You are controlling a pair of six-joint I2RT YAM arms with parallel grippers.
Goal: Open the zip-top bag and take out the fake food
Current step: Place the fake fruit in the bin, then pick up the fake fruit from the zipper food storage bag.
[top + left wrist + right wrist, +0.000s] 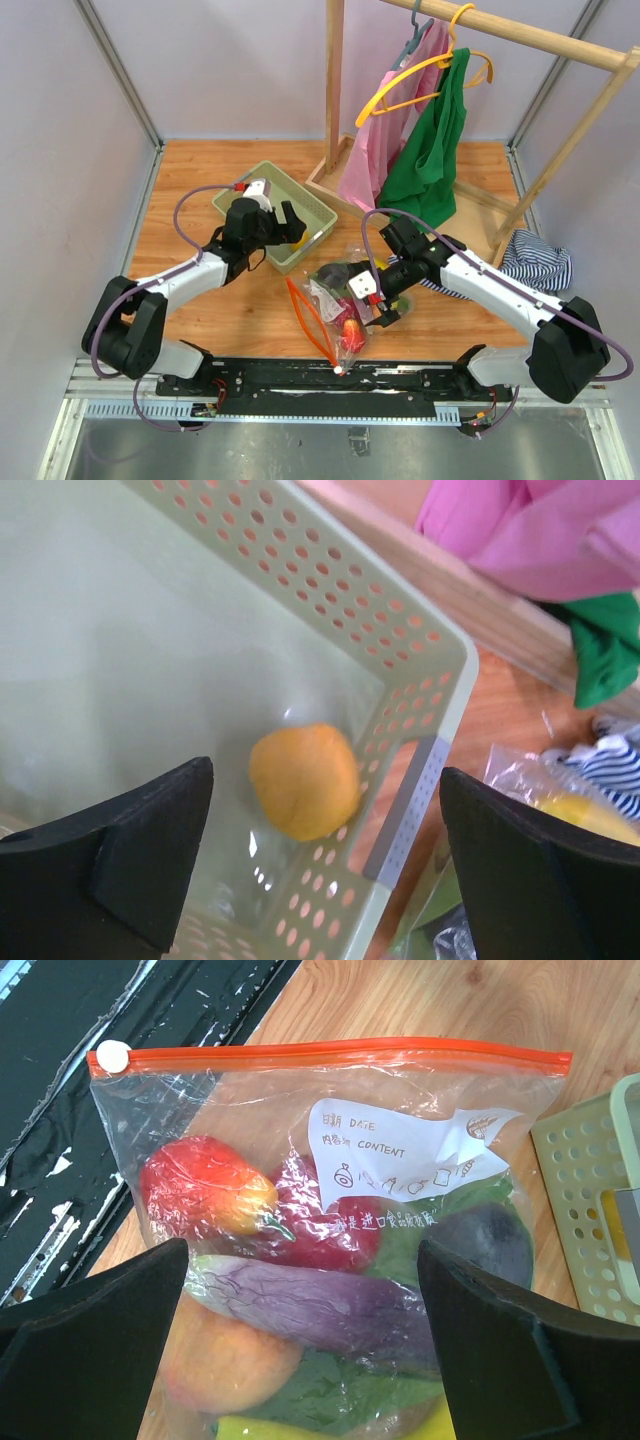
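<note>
The zip-top bag lies at the table's front centre, its orange zip strip along its left side. In the top view the strip bows into a narrow loop. Inside I see fake food: a red fruit, a purple eggplant, a peach, a yellow banana and a green piece. The white label faces up. My right gripper is open just above the bag, empty; it also shows in the top view. My left gripper is open over the green basket, above an orange fruit lying in it.
A wooden clothes rack with a pink garment and a green one stands at the back right. A striped cloth lies at the right. A black rail runs along the front edge.
</note>
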